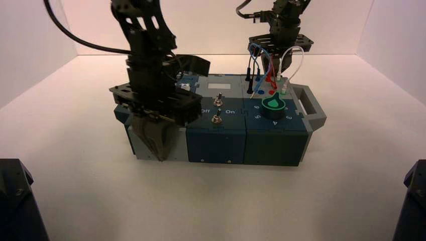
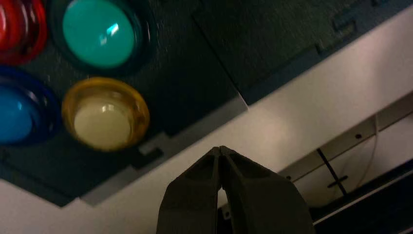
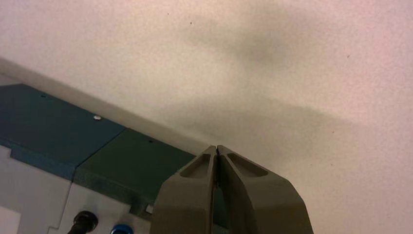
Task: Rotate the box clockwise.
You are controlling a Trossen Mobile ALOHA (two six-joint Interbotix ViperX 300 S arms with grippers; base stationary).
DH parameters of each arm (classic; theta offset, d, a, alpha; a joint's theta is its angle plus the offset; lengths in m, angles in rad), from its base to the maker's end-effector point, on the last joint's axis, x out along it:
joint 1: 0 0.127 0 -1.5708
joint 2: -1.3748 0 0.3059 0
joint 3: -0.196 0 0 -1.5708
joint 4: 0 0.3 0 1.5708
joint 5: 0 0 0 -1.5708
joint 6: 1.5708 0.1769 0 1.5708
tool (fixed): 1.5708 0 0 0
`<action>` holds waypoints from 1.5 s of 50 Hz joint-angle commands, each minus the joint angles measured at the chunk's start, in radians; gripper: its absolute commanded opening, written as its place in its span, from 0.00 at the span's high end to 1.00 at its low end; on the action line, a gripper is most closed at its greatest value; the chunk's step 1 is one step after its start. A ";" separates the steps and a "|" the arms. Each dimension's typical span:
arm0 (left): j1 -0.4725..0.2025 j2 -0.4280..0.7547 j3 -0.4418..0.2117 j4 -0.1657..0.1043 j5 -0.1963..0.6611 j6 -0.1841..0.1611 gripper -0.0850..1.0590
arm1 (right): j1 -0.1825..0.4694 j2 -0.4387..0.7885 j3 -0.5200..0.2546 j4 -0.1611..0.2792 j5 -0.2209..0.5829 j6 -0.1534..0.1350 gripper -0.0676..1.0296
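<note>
Dark fixtures (image 1: 17, 201) stand at both near corners of the high view. Between and beyond them, the box (image 1: 216, 145) sits near the middle of the table (image 1: 351, 186), its long front side toward the camera. Four buttons, red, green, blue and yellow (image 2: 104, 119), lie toward its left end; two toggle switches (image 1: 217, 119) stand mid-top, a green dial (image 1: 273, 104) front right, and looped wires (image 1: 266, 52) behind that.

At the box's left front is the left gripper (image 2: 219, 148), fingers closed together, holding nothing; whether it touches the box I cannot tell. Behind the right part of the far edge is the right gripper (image 3: 216, 148), also closed and holding nothing; contact there is unclear too.

Pale surface runs past the grey right handle (image 1: 312, 108), past the left end and forward from the front edge, giving room on those sides. Farther out, a white back wall (image 1: 216, 30) meets the table's far edge, with side walls (image 1: 397, 50) left and right.
</note>
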 commanded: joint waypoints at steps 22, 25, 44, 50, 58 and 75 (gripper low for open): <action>0.037 0.023 -0.041 0.044 -0.046 0.002 0.95 | 0.008 -0.018 -0.008 0.003 0.058 -0.005 0.96; 0.049 0.023 -0.044 0.057 -0.048 0.002 0.95 | 0.008 -0.020 -0.005 0.003 0.069 -0.005 0.96; 0.152 0.028 -0.084 0.137 -0.055 0.002 0.95 | 0.009 -0.032 0.032 0.012 0.117 -0.003 0.96; 0.186 0.034 -0.109 0.166 -0.055 0.002 0.95 | 0.011 -0.048 0.061 0.018 0.117 -0.003 0.96; 0.221 0.052 -0.147 0.206 -0.055 0.002 0.95 | 0.020 -0.081 0.107 0.035 0.117 -0.005 0.96; 0.284 0.129 -0.232 0.233 -0.069 0.005 0.95 | 0.055 -0.156 0.186 0.071 0.110 -0.005 0.96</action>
